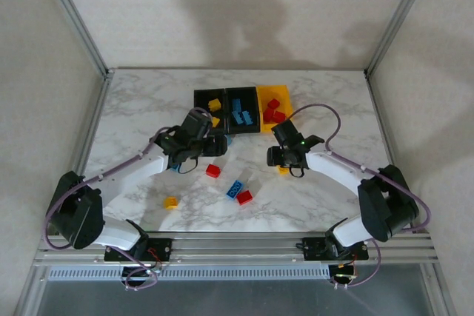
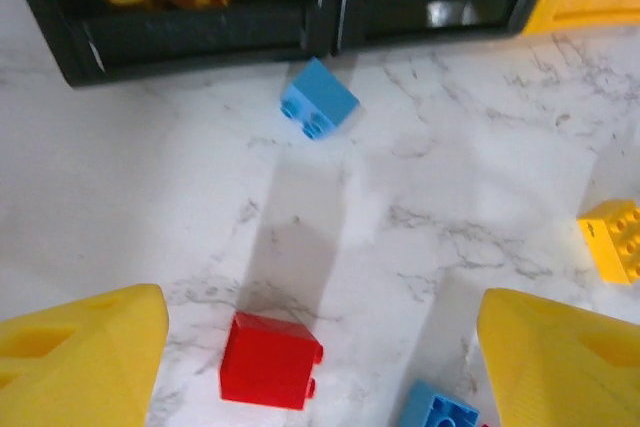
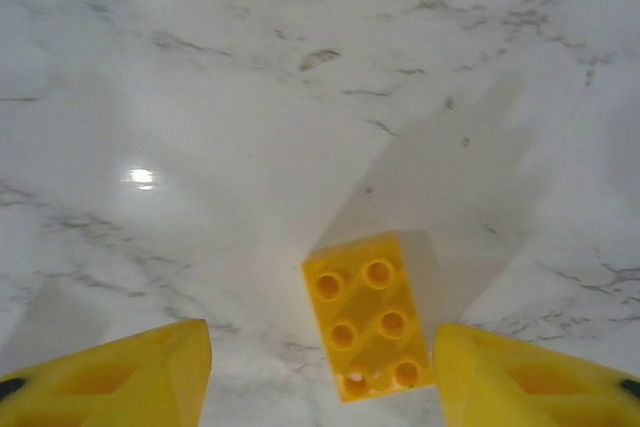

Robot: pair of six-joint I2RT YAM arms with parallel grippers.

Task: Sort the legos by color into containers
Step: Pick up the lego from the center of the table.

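Observation:
The containers stand in a row at the back: a black bin (image 1: 211,101) with yellow legos, a black bin (image 1: 241,111) with blue ones, and a yellow-orange bin (image 1: 278,100) with red ones. My left gripper (image 1: 212,152) (image 2: 320,367) is open above the table. A red brick (image 2: 268,360) (image 1: 213,171) lies between its yellow fingers (image 2: 85,357), nearer the left one and untouched. My right gripper (image 1: 285,159) (image 3: 322,367) is open around a six-stud yellow brick (image 3: 372,314) (image 1: 284,170), which lies flat close to the right finger (image 3: 530,377).
Loose legos lie on the marble table (image 1: 133,109): a blue brick (image 2: 318,100) just in front of the black bins, a blue brick (image 1: 235,189) touching a red one (image 1: 244,197), and a small yellow one (image 1: 171,202). Metal frame posts (image 1: 74,16) flank the table.

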